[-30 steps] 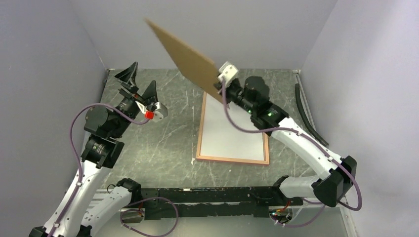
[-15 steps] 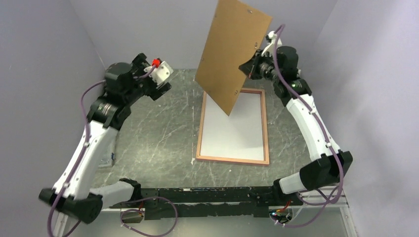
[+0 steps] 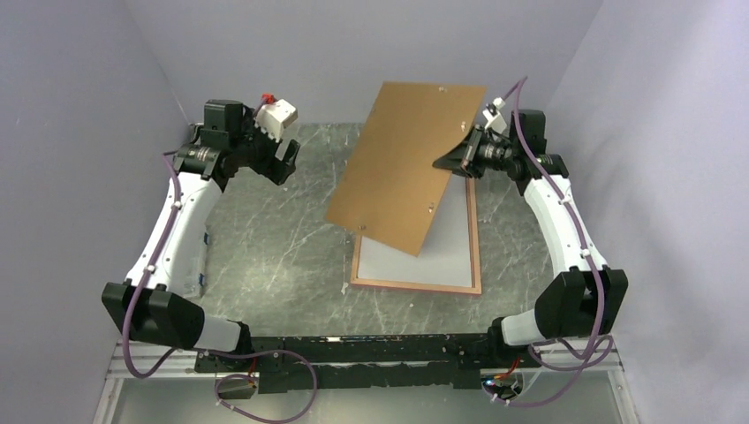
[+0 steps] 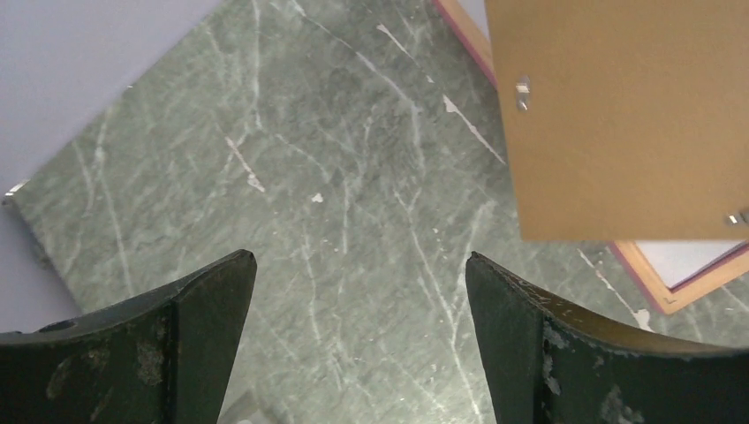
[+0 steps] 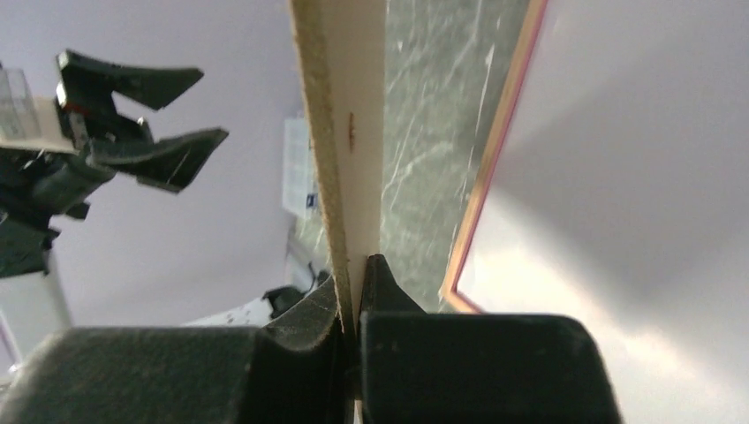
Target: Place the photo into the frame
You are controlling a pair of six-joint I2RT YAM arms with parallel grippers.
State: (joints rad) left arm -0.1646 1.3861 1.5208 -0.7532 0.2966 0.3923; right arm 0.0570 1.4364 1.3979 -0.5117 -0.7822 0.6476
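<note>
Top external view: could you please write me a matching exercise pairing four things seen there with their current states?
Things:
1. backing board
2. frame
3. left fingers
4. right fingers

States:
A. wide open, holding nothing
B. lying flat on the table
C. tilted in the air above the frame
D. shut on the board's edge

Pairs: 1-C, 2-B, 3-A, 4-D

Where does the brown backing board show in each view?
Top external: backing board at centre, tilted above the frame.
Left wrist: upper right.
Right wrist: edge-on at centre, pinched in the right claw.
Shared landmark: the frame's border.
</note>
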